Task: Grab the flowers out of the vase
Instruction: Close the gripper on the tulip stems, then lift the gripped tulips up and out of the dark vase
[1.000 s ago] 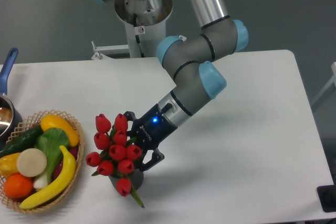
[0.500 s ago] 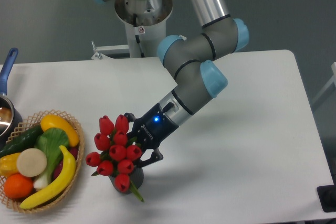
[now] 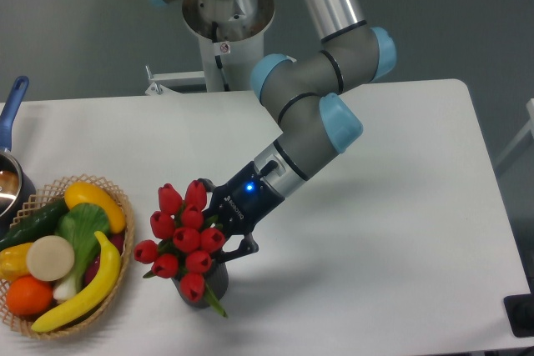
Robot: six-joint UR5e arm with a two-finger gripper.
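Note:
The flowers point(image 3: 185, 239), a bunch of red tulip buds with green leaves, stand in the small dark grey vase point(image 3: 214, 283) near the table's front edge. Most of the vase is hidden under the buds. My gripper point(image 3: 220, 221) comes in from the right, tilted down to the left, at the bunch's right side. One black finger point(image 3: 205, 183) shows above the buds and the other point(image 3: 244, 246) shows just right of the vase. The jaws stand wide apart, open, straddling the bunch's right side, and their tips are hidden among the buds and leaves.
A wicker basket point(image 3: 117, 198) of fruit and vegetables sits at the front left, close to the flowers. A blue-handled pot point(image 3: 12, 102) is at the left edge. The arm's base point(image 3: 227, 18) stands behind the table. A dark object point(image 3: 521, 314) is at the lower right corner.
The gripper has stayed in place at the bunch. The flowers have shifted a little, the lowest bud rising and more of the vase showing beneath.

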